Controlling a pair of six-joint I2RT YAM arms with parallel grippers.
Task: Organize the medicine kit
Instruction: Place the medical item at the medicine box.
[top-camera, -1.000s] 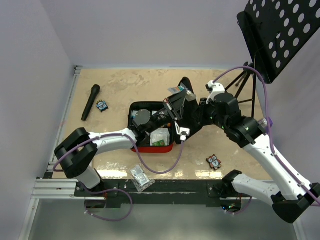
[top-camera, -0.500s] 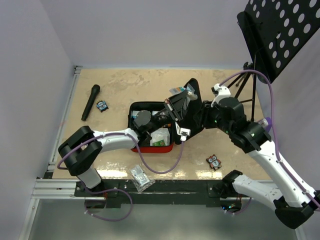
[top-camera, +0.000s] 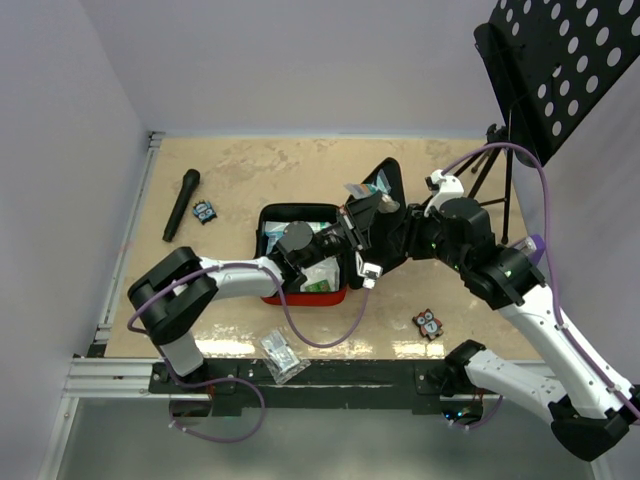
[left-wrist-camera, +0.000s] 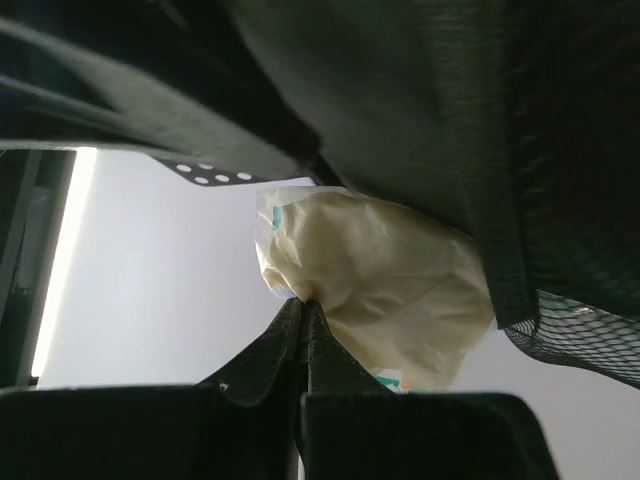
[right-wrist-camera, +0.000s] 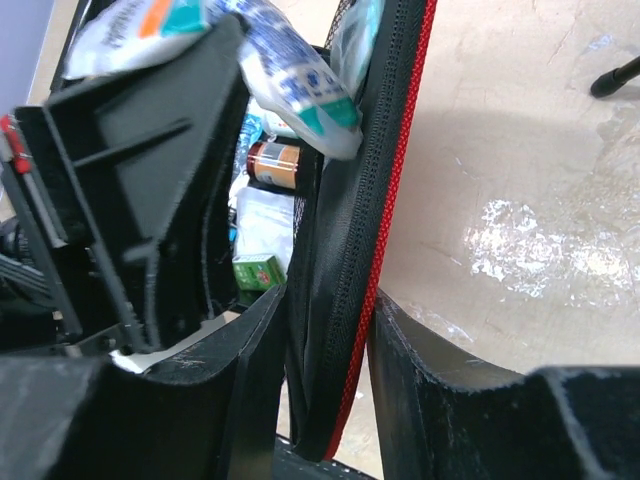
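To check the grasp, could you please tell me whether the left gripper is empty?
No, the left gripper is pinched shut on a crumpled pale packet in the left wrist view.

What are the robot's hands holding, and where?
The left hand pinches a crinkly white packet by its edge. The right hand grips the lid of the red case at its zipper rim.

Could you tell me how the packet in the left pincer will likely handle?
Probably floppy: the packet looks crumpled where the left pincer pinches it. Likely light, since a pinch at one edge seems to hold it up.
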